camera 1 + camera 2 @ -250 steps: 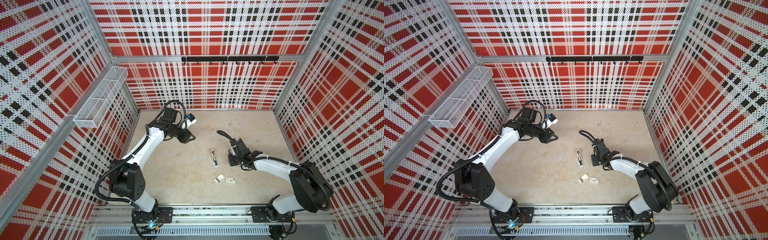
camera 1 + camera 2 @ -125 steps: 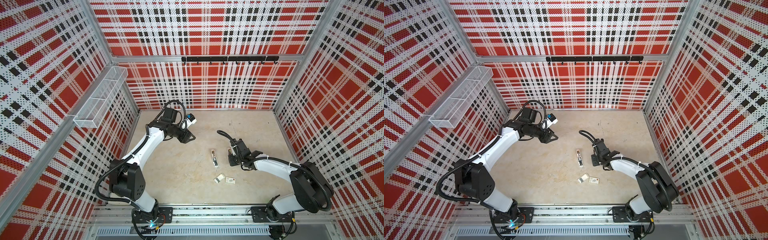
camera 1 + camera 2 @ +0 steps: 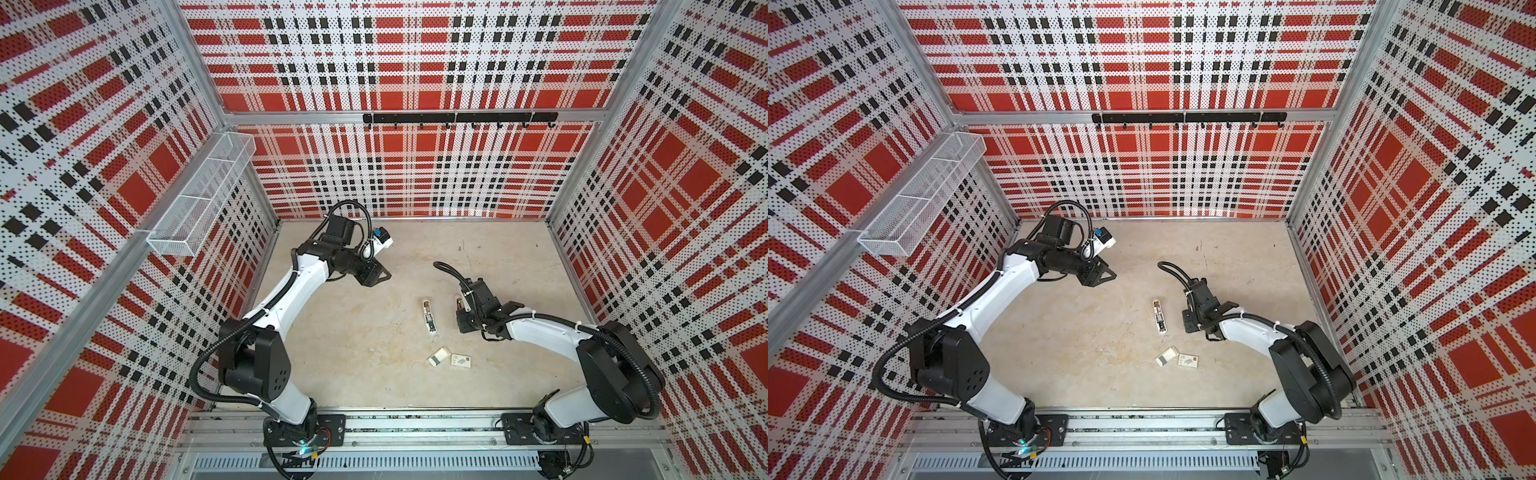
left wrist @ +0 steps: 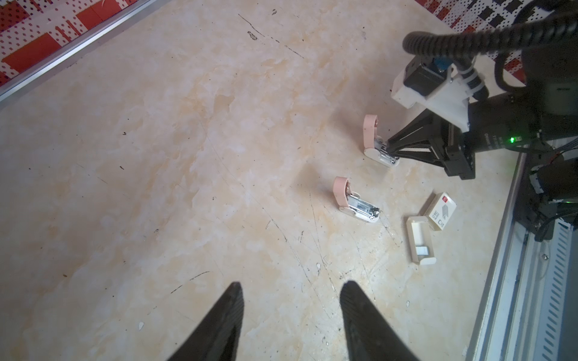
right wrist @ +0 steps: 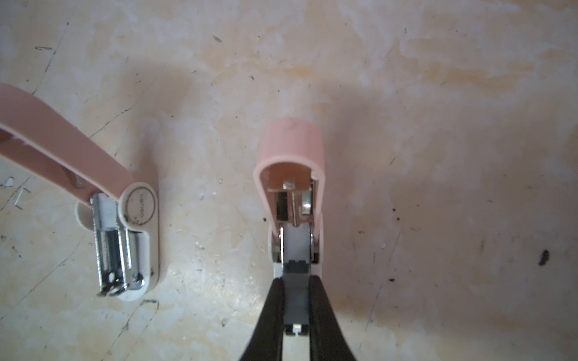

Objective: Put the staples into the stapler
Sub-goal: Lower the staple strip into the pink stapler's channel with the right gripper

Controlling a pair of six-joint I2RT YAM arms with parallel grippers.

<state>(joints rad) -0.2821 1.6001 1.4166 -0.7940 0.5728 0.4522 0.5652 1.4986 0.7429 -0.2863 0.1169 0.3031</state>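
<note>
Plaid panels of red, white and black wall in a pale marbled surface (image 3: pixel 353 374). We see two arms on it. The left arm reaches to the far left, and the left claw (image 3: pixel 376 276) hangs above bare surface with its fingers (image 4: pixel 222 325) spread apart and nothing between them. The right arm bends in from the near right, and the right claw (image 5: pixel 295 279) is down at the surface, right of centre.

Two pale pink staplers lie side by side with their lids swung up. A spare stapler (image 3: pixel 429 318) lies in the middle with no claw on it. Just right of it is the stapler (image 5: pixel 292 140) that the right claw is at. Nearer to us sit a white tray (image 3: pixel 439 356) and its printed sleeve (image 3: pixel 460 360), close together. The tray looks almost empty in the left wrist view.

The right claw is pinched on a thin grey strip, the staples (image 5: pixel 295 300), held lengthwise between its fingers. The leading end of the strip sits at the open mouth of the stapler's channel, in line with it and below the raised lid.

We judge the task well past half: the box is open, a strip is in hand, the lid is up and the strip is lined up. What is left, as we read it, is to seat the strip fully, let go and shut the lid. Whether the strip already rests in the channel we cannot tell.
</note>
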